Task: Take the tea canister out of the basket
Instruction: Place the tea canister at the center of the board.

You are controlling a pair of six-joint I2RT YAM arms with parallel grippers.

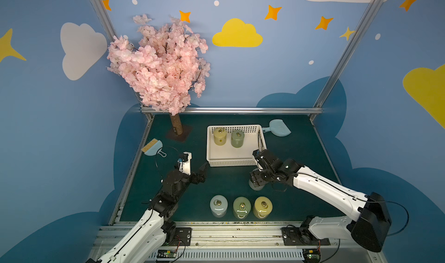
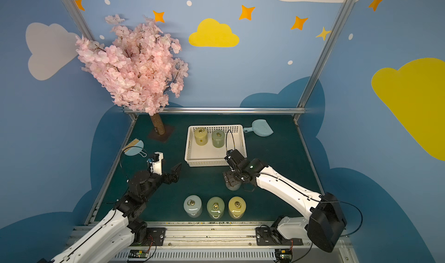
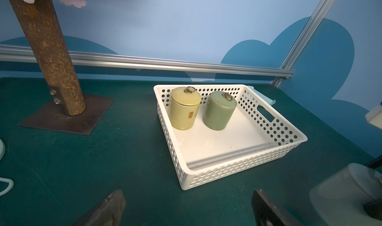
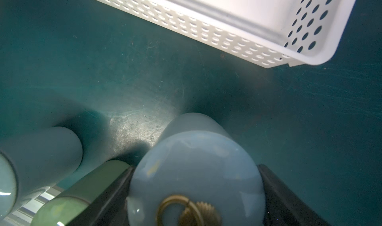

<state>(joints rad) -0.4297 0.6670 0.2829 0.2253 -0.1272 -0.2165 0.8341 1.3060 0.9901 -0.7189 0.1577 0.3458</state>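
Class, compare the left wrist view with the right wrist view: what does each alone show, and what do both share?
Only the left wrist: a yellow canister and a green canister upright inside the basket, plus the tree trunk. Only the right wrist: the ring-topped lid of a pale blue canister outside the basket, the right gripper shut on it, and a second pale canister beside it. Both: the basket's perforated wall and the green mat; a blur at the left wrist's edge may be that gripped canister.
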